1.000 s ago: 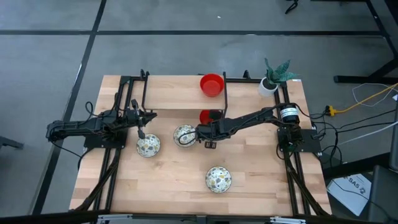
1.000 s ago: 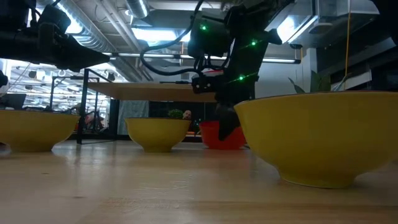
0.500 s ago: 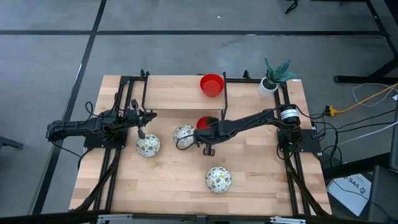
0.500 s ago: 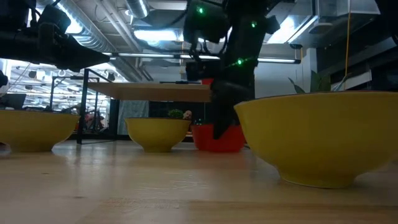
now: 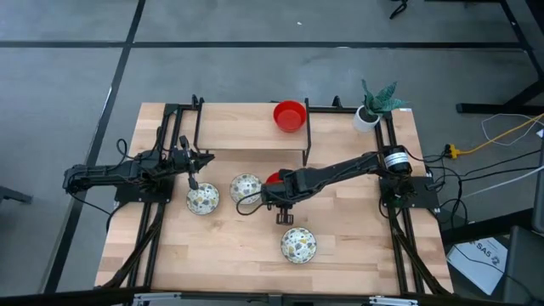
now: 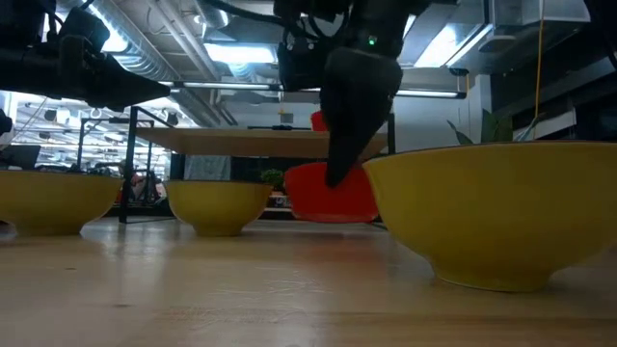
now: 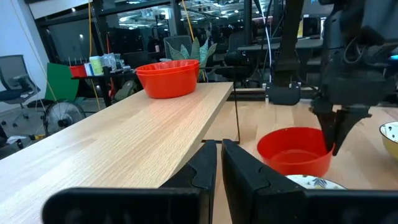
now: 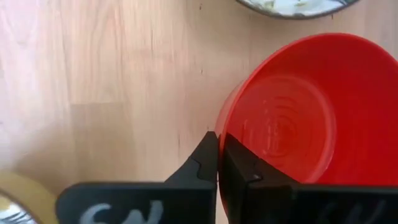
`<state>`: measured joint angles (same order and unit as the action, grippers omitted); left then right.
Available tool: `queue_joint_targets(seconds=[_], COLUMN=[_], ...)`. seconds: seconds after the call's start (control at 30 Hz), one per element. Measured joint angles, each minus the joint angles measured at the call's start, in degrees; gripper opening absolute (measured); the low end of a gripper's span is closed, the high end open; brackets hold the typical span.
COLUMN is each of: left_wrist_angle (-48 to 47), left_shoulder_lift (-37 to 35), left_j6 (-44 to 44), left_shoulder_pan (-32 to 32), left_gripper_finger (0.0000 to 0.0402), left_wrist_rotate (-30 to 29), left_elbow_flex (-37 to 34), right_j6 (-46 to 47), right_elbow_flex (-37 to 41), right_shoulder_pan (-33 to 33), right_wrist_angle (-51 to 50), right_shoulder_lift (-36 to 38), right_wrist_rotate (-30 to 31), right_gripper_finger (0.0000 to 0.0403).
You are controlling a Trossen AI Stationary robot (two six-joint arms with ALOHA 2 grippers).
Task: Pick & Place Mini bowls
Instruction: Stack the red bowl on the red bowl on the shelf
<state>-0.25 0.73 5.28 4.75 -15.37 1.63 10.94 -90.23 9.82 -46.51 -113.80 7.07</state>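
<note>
Holding, high view: your right gripper clamps a red bowl mid-table, beside a patterned bowl.
Low view: red bowl looks lifted off the table.
Left wrist view: left gripper pinched together, empty.
Right wrist view: fingers pinch the bowl's rim.

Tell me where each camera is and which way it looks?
High view: above, facing straight down; both arms, table.
Low view: at tabletop height, facing across; right gripper pinching the red bowl.
Left wrist view: on the left arm, facing forward; left gripper.
Right wrist view: on the right arm, facing down; its own fingers.
All four share that red bowl.
</note>
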Motion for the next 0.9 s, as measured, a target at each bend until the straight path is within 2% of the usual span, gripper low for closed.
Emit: queue_joint_targets(seconds=[0.37, 0.57, 0.9], left_wrist_angle=[0.02, 0.00, 0.01], left_shoulder_lift=[0.01, 0.02, 0.02], left_j6=[0.00, 0.00, 0.00], left_shoulder_pan=[0.00, 0.00, -0.01], left_gripper_finger=[0.0020, 0.0020, 0.0020], left_wrist_rotate=[0.02, 0.02, -0.01], left_elbow_flex=[0.00, 0.00, 0.00], right_j6=[2.17, 2.68, -1.90], right_elbow_flex=[-4.98, -6.99, -12.87], right_shoulder_pan=[1.36, 1.34, 1.32], right_wrist_angle=[-3.20, -4.46, -4.48], right_shoulder_lift=[0.00, 0.00, 0.00], right_wrist_rotate=[-5.70, -12.13, -19.78], right_gripper_finger=[0.0003, 0.0003, 0.0003])
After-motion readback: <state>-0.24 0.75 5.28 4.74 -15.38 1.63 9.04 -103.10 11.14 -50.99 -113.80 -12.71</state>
